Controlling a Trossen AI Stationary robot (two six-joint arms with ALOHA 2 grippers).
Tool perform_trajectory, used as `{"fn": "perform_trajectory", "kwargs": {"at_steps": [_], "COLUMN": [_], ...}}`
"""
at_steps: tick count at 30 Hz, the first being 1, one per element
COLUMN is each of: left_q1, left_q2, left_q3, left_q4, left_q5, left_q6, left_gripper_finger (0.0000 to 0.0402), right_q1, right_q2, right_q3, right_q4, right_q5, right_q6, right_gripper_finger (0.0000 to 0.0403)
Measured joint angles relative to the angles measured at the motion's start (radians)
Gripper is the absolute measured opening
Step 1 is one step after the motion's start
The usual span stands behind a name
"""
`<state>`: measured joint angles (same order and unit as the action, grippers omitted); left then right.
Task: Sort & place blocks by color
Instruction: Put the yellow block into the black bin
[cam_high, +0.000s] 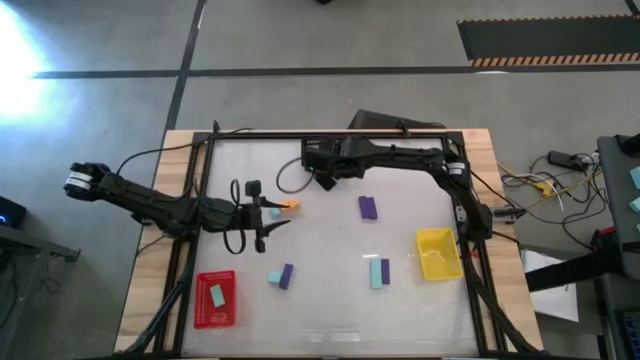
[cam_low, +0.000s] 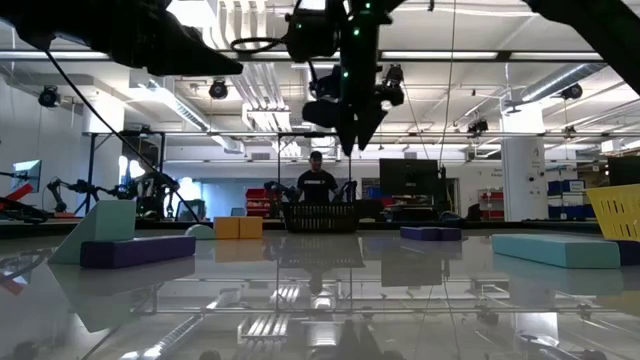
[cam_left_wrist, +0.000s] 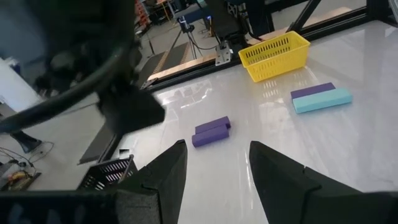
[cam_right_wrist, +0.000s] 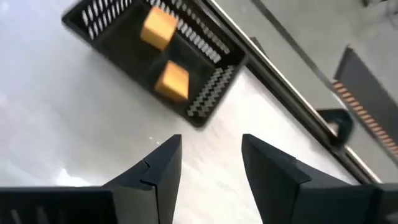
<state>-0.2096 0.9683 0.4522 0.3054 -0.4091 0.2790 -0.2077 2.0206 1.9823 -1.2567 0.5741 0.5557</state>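
My left gripper (cam_high: 266, 216) (cam_left_wrist: 215, 147) is open and stands over the left middle of the table, beside a teal block (cam_high: 273, 213) and an orange block (cam_high: 290, 207). Ahead of it lie two purple blocks (cam_left_wrist: 211, 132) (cam_high: 368, 207). My right gripper (cam_high: 322, 180) (cam_right_wrist: 211, 140) (cam_low: 352, 138) is open and raised near the far edge, next to a black tray (cam_right_wrist: 155, 59) (cam_high: 320, 153) that holds two orange blocks (cam_right_wrist: 171, 81). A teal and purple pair (cam_high: 280, 277) and another such pair (cam_high: 378, 272) (cam_left_wrist: 320, 98) lie flat toward the near side. One teal block (cam_high: 216, 295) lies in the red tray (cam_high: 200, 312).
A yellow tray (cam_high: 438, 262) (cam_left_wrist: 275, 55) sits by the table's right edge and the red tray at the near left corner. A dark frame rail runs around the table top. A person stands in the room beyond the far edge (cam_low: 318, 180).
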Motion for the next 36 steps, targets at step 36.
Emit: {"fn": "perform_trajectory", "kwargs": {"at_steps": [36], "left_q1": [0.098], "left_q2": [0.060], "left_q3": [-0.013], "left_q4": [-0.099], "left_q5": [-0.019], "left_q6": [-0.407], "left_gripper_finger": [0.0159], "right_q1": [0.197], "right_q2": [-0.770], "right_q3": [-1.195], "right_q4": [1.036], "right_q5": [-0.119], "right_q6": [-0.093], "right_gripper_finger": [0.0107]}}
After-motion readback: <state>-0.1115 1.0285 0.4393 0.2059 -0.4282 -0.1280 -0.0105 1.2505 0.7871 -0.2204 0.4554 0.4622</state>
